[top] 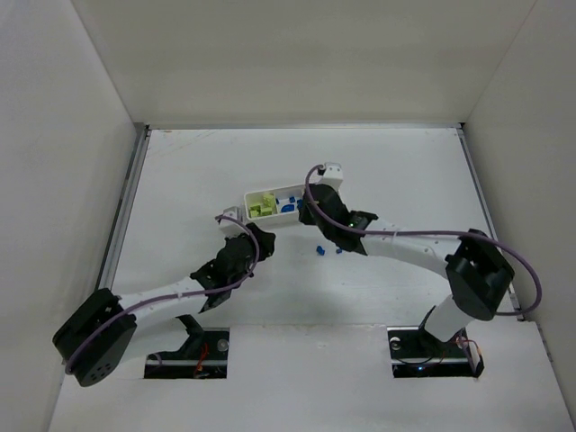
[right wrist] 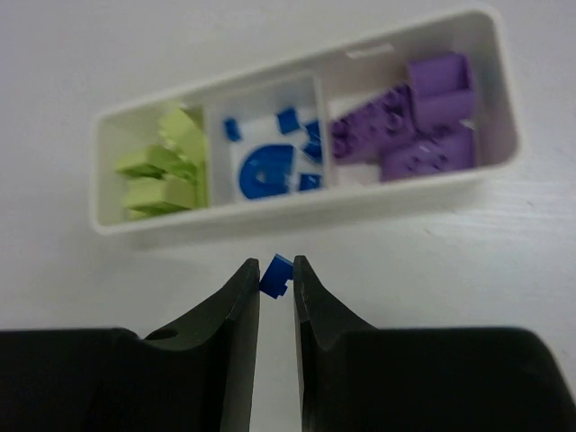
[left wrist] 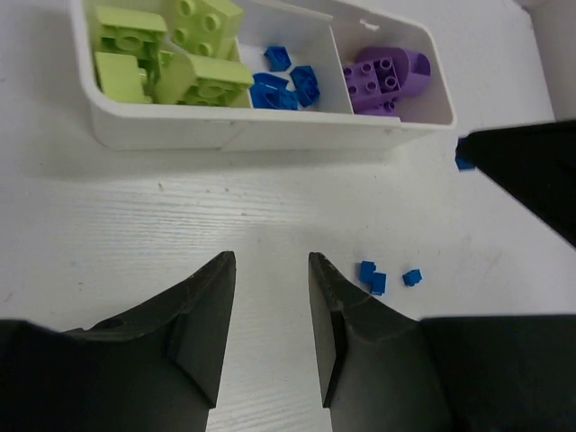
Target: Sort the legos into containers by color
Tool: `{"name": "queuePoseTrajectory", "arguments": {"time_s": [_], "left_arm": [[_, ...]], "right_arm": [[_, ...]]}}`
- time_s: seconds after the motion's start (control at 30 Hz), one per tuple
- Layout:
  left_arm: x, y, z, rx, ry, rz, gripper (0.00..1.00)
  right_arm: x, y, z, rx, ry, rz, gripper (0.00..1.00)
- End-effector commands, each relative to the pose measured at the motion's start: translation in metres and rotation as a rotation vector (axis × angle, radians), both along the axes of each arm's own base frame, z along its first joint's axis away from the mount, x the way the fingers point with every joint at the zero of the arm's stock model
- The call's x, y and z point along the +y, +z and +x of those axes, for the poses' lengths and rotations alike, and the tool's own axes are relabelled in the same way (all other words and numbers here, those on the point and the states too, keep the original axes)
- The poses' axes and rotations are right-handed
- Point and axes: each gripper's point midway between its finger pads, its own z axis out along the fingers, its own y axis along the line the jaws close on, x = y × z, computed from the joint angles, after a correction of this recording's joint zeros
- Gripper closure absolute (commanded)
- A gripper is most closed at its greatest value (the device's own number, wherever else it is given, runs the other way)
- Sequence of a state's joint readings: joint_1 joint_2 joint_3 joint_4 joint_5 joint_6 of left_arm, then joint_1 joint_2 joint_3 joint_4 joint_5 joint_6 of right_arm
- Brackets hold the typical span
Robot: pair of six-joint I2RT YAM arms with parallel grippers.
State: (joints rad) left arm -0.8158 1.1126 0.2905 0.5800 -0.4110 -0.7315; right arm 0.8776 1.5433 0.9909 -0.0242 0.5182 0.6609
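Observation:
The white three-compartment tray (right wrist: 297, 207) holds lime bricks (right wrist: 162, 166) in its left compartment, blue bricks (right wrist: 268, 171) in the middle one and purple bricks (right wrist: 414, 126) in the right one. My right gripper (right wrist: 274, 268) is shut on a tiny blue brick (right wrist: 277, 274) and holds it just in front of the tray's near wall. My left gripper (left wrist: 270, 261) is open and empty above the table, a little in front of the tray (left wrist: 270, 135). Three loose blue bricks (left wrist: 371, 275) lie to the right of its fingers. In the top view both grippers meet at the tray (top: 255, 194).
The held blue brick (left wrist: 463, 163) shows in the left wrist view by the tray's right end, next to the right gripper's dark body (left wrist: 531, 175). The loose bricks show in the top view (top: 320, 249) under the right arm. White walls enclose the table on three sides.

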Motion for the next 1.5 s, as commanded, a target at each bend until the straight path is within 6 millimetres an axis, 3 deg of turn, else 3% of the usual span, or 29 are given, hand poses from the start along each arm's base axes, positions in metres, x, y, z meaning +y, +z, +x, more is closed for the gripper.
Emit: {"name": "queuePoseTrajectory", "arguments": {"time_s": [0.0,0.1,0.2,0.37,0.53,0.77,0.97,1.13,1.27,1.47], "left_arm": [[0.019,0.017,0.006,-0.047,0.081,-0.087,0.64],[0.033,0.023,0.007,-0.071,0.115,-0.098,0.64],[0.035,0.023,0.008,-0.068,0.12,-0.095,0.64],[0.02,0.019,0.004,-0.064,0.081,-0.056,0.64],[-0.003,0.021,-0.001,-0.077,0.019,-0.019,0.63],[-0.042,0.02,-0.012,-0.104,-0.084,0.072,0.6],[-0.098,0.008,-0.031,-0.103,-0.247,0.154,0.48],[-0.129,-0.015,-0.037,-0.053,-0.321,0.2,0.43],[-0.139,-0.025,-0.033,-0.026,-0.318,0.23,0.43],[-0.137,-0.045,-0.021,0.011,-0.269,0.296,0.44]], "right_arm": [[0.047,0.022,0.025,-0.044,0.078,0.069,0.8],[0.066,0.02,0.044,-0.038,0.088,0.084,0.8],[0.072,0.016,0.059,-0.034,0.071,0.091,0.78],[0.07,0.015,0.066,-0.046,0.044,0.095,0.7],[0.06,0.019,0.064,-0.065,0.028,0.107,0.56],[0.024,0.03,0.054,-0.094,-0.011,0.148,0.55],[-0.037,0.008,0.024,-0.094,-0.066,0.128,0.58],[-0.08,-0.012,0.002,-0.085,-0.102,0.114,0.48],[-0.092,-0.02,-0.015,-0.08,-0.106,0.128,0.46],[-0.1,-0.022,-0.027,-0.093,-0.12,0.189,0.45]]}}
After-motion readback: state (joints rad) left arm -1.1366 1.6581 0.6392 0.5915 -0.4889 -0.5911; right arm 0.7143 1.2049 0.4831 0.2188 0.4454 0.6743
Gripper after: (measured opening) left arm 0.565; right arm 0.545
